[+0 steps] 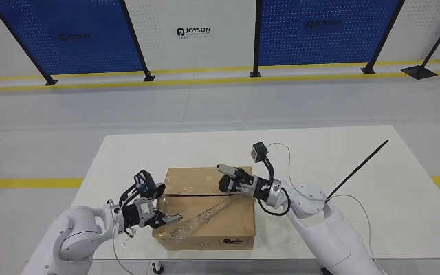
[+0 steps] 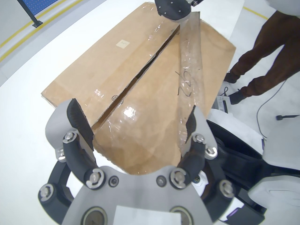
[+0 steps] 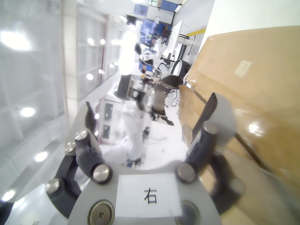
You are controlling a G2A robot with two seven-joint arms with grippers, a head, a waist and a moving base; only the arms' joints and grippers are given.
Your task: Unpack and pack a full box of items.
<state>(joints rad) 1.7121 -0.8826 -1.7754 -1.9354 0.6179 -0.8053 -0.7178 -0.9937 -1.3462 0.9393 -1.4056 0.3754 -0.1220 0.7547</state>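
Observation:
A brown cardboard box lies in the middle of the white table, its top flaps closed with a dark slit along the centre seam. A long strip of clear tape is peeled off the lid and hangs slack across it. One end is by a finger of my right gripper; the other touches a finger of my left gripper. My left gripper stands open at the box's left end. My right gripper is open over the lid's right part, holding nothing.
A thin black rod sticks out slanted from my right arm above the table's right side, with a white cable near the right arm. Blue partition panels stand on the floor beyond the far edge.

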